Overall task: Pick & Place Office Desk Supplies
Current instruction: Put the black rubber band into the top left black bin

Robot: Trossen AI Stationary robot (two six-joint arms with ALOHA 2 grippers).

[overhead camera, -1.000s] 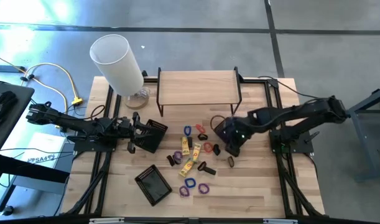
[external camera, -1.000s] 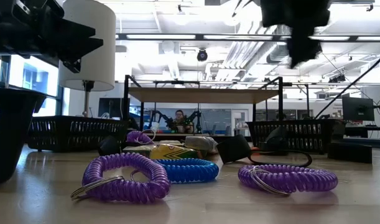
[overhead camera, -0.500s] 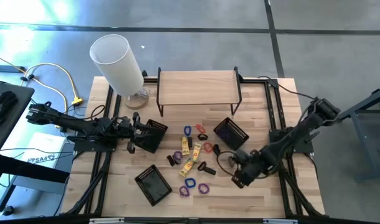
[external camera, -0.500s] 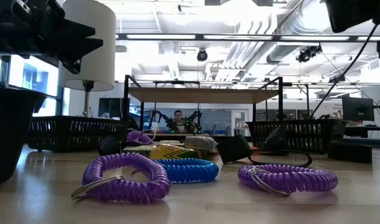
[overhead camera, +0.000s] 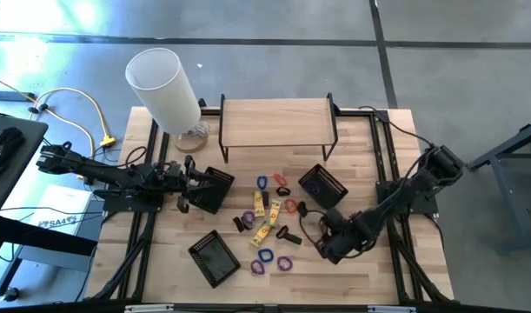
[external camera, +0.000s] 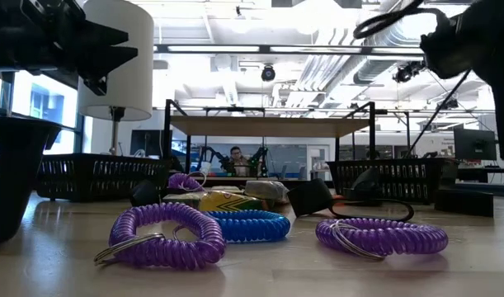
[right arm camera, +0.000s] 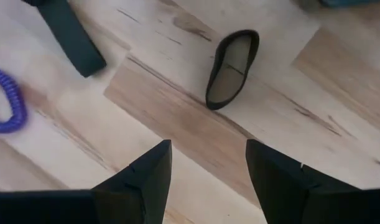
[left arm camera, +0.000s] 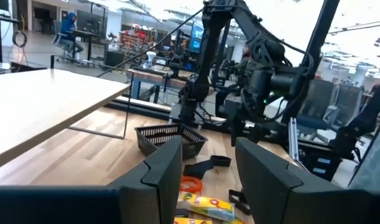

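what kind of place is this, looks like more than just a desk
Most likely a robotics lab or open workshop. The low view shows exposed ceiling ducts and strip lights, the left wrist view shows more dark robot arms on benches, and a person sits at a far workstation.

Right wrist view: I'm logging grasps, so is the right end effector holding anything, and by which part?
Nothing is held. The right end effector stands open above bare wood, with the dark clip-like piece lying apart ahead of it.
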